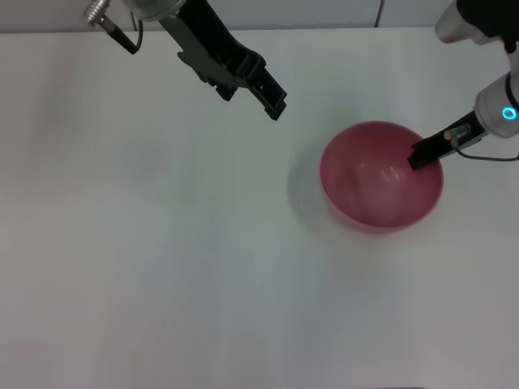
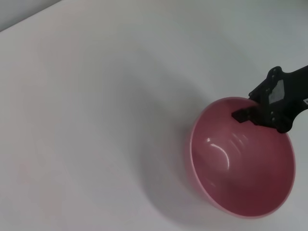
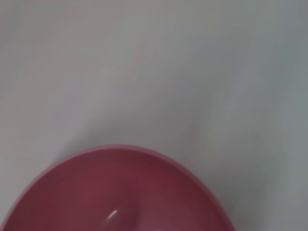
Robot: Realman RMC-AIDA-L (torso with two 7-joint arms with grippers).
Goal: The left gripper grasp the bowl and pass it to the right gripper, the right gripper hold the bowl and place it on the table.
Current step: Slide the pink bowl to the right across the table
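Observation:
The glossy pink bowl (image 1: 377,182) rests on the white table (image 1: 146,259), casting a soft shadow to its left. My right gripper (image 1: 420,154), on the cyan-lit arm, is shut on the bowl's far right rim, one finger inside and one outside. The left wrist view shows the same grip (image 2: 248,115) on the bowl (image 2: 240,168). In the right wrist view the bowl's rim and inside (image 3: 115,192) show below bare white table. My left gripper (image 1: 274,101) is up and to the left of the bowl, apart from it, open and holding nothing.
The table's far edge (image 1: 324,29) runs along the back. Bare white surface (image 2: 86,120) spreads left of and in front of the bowl.

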